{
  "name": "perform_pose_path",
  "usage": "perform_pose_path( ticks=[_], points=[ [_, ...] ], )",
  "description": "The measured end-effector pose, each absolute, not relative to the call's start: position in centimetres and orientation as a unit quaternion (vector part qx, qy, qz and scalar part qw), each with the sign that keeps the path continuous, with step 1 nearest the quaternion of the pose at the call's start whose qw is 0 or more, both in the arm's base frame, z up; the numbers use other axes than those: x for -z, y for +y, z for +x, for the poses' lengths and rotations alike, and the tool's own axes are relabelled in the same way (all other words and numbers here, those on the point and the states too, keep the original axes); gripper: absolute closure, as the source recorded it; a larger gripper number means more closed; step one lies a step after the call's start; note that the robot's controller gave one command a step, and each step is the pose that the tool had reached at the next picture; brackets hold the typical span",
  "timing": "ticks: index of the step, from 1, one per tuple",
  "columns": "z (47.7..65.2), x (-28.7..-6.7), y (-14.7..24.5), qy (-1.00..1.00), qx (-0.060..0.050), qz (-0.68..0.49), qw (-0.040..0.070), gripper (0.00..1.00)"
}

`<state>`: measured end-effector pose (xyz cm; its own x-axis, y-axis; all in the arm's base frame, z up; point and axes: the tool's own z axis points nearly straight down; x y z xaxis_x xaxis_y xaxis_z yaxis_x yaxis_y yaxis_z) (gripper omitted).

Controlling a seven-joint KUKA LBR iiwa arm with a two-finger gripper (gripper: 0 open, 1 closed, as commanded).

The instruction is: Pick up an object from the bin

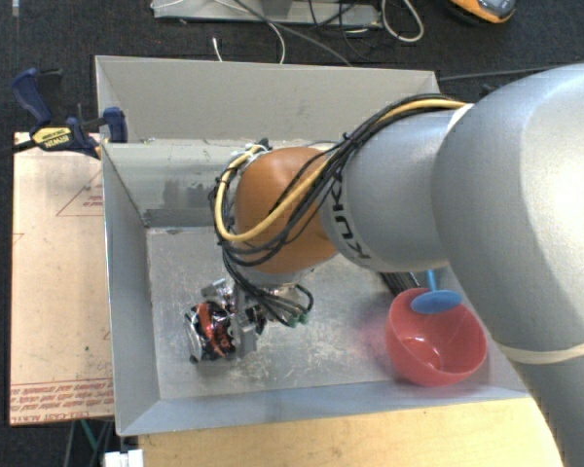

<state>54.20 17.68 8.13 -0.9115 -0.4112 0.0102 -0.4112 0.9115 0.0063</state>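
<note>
My gripper [239, 311] hangs low over the bin's floor in the front left part, under the arm's orange cover. A small red, black and silver thing [210, 331] lies right against its left side, touching or nearly touching it. A red plastic bowl [436, 346] stands upright at the bin's front right, well apart from the gripper. A light blue piece [434, 302] rests on the bowl's far rim.
A dark thing [399, 282] lies behind the bowl, mostly hidden by the arm. The arm covers the bin's right and back. Bare floor shows along the left wall and the front edge.
</note>
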Motion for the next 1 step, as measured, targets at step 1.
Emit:
perform_pose_path(
  ticks=[1],
  points=[
    [54.42,-11.44,17.78,-0.978,0.002,0.210,0.001,1.00]
  ],
)
